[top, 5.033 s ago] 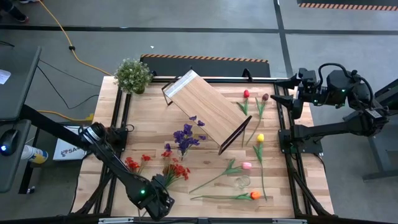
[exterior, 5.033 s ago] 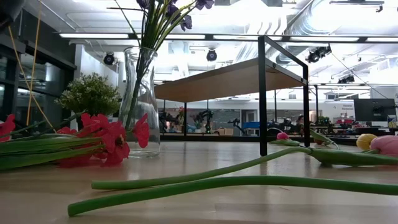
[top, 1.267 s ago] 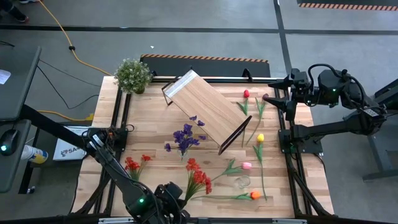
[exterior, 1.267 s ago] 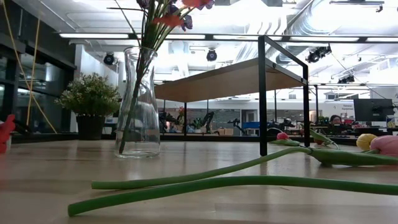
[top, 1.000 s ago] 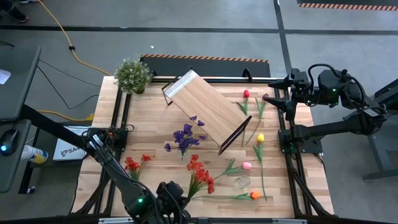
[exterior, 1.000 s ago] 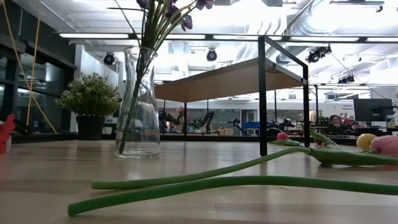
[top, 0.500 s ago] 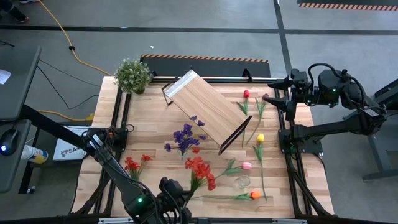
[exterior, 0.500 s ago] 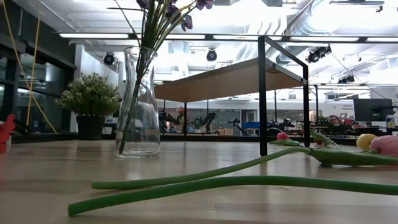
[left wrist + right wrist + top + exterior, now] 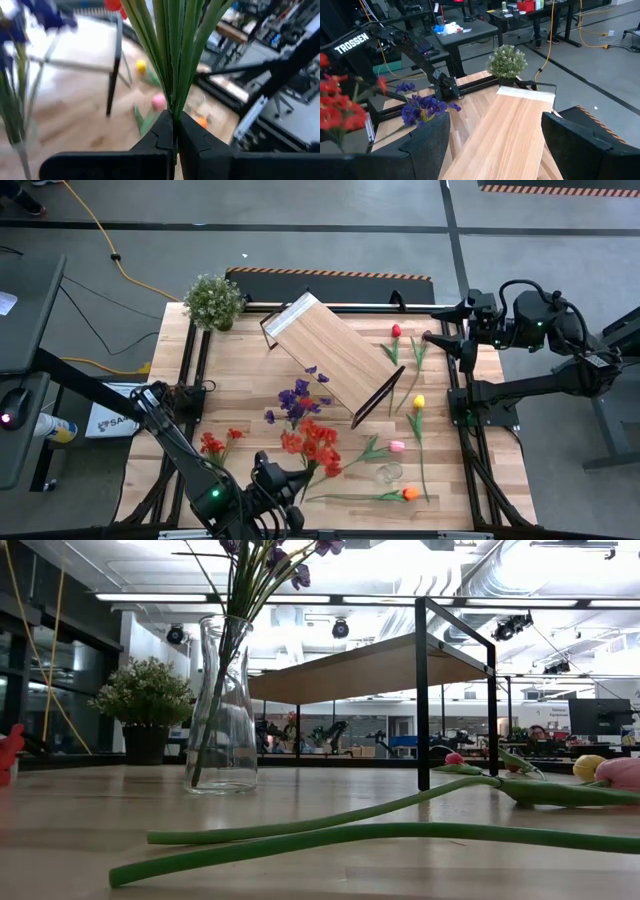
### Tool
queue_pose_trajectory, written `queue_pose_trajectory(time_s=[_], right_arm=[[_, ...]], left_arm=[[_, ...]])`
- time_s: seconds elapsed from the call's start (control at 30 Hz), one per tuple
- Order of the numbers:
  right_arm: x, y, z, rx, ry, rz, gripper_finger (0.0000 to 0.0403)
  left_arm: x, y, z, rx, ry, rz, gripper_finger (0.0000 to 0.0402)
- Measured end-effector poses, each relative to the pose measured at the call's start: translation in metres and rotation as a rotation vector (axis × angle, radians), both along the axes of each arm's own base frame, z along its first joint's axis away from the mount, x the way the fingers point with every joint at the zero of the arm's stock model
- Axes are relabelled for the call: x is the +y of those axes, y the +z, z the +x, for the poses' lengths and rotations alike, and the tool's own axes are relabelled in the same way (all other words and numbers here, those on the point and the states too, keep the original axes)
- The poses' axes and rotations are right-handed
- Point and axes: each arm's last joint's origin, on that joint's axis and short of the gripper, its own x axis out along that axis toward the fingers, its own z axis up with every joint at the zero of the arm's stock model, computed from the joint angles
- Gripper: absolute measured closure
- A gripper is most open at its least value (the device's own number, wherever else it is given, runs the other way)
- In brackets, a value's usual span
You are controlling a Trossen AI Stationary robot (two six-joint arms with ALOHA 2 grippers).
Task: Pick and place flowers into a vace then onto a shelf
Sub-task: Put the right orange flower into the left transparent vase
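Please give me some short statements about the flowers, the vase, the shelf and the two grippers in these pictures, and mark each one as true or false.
1. The left gripper is shut on the green stems of the red flower spray. True.
2. The clear glass vase is empty. False: it holds purple sprigs.
3. The right gripper is open and holds nothing. True.
4. The light-wood shelf with black metal legs carries the vase. False: the vase stands on the plank table beside it.
5. The yellow tulip lies on the table. True.

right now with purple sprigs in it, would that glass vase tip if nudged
Probably fairly easily: the glass vase is tall and narrow, and the purple sprigs lean out above its rim. Its wider base likely helps, and the smooth glass may slide first.
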Motion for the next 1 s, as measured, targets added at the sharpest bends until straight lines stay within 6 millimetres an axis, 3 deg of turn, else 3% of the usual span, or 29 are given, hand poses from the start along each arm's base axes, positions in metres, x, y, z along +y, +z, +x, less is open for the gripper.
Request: queue_pose_trajectory(time_s=[0.23,0.67,1.0], right_arm=[[0.0,0.0,0.0,-0.001,0.007,0.001,0.01],[0.0,0.0,0.0,0.0,0.017,-0.003,0.01],[0.0,0.0,0.0,0.002,0.018,-0.007,0.01]], left_arm=[[0.001,0.019,-0.011,-0.071,0.019,0.086,0.0362],[-0.008,0.031,-0.032,-0.22,0.132,0.239,0.0362],[-0.001,0.046,-0.039,-0.185,0.118,0.294,0.0362]])
